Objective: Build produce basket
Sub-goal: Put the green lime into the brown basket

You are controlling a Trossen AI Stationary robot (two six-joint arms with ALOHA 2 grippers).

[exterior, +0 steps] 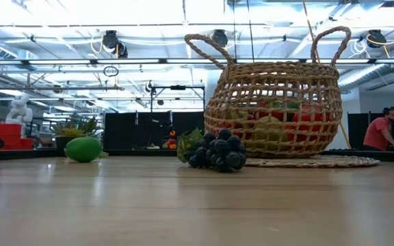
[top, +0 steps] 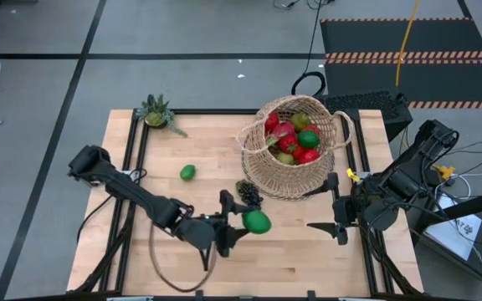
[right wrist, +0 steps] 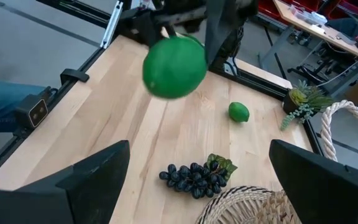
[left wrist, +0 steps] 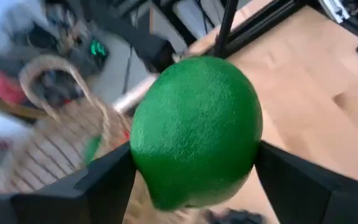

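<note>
Two robot arms worked a wooden worktop (top: 224,142) w/ a produce load half packed. The left hand (top: 239,224) pinched a big green lime (top: 257,221) between its fingers (left wrist: 104,186), holding it up off the boards near the front-centre, just short of the basket (top: 295,167). The wicker basket sat toward the far right of the worktop, standing upright in the high view, w/ red and green produce (top: 295,140) piled inside. A bunch of dark grapes (top: 248,193) lay on the boards just beside the basket, between it and the held lime. A smaller lime (top: 187,172) lay alone, well apart to the left. The right hand (top: 335,216) waited by the basket's near-right side, fingers spread, nothing in them. A small potted plant (top: 156,112) stood at the far-left corner.
</note>
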